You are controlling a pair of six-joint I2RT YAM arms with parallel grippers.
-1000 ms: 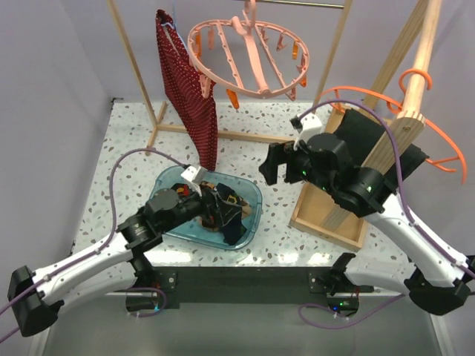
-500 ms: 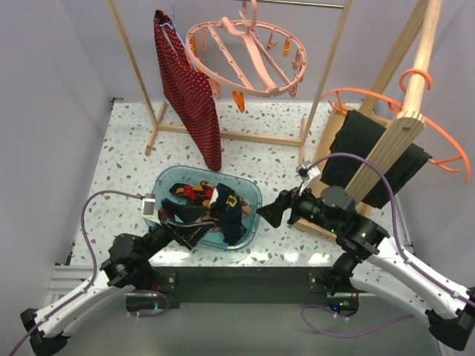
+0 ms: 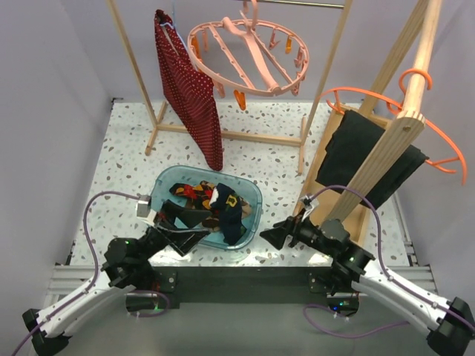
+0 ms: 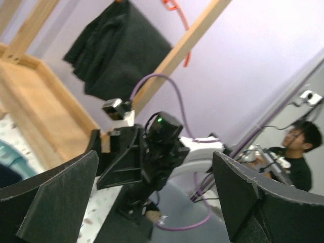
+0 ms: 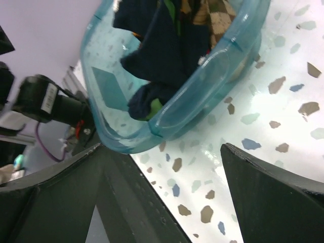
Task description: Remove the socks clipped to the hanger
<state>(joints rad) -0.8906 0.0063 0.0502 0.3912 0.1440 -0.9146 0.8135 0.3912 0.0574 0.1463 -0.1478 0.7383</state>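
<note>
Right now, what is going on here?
The robot has taken socks off a round pink hanger. No sock shows clipped on it; the socks lie piled in the blue tub. The left end effector is open by the tub's near corner, the right end effector open beside the tub, both empty, only the right one low.
</note>
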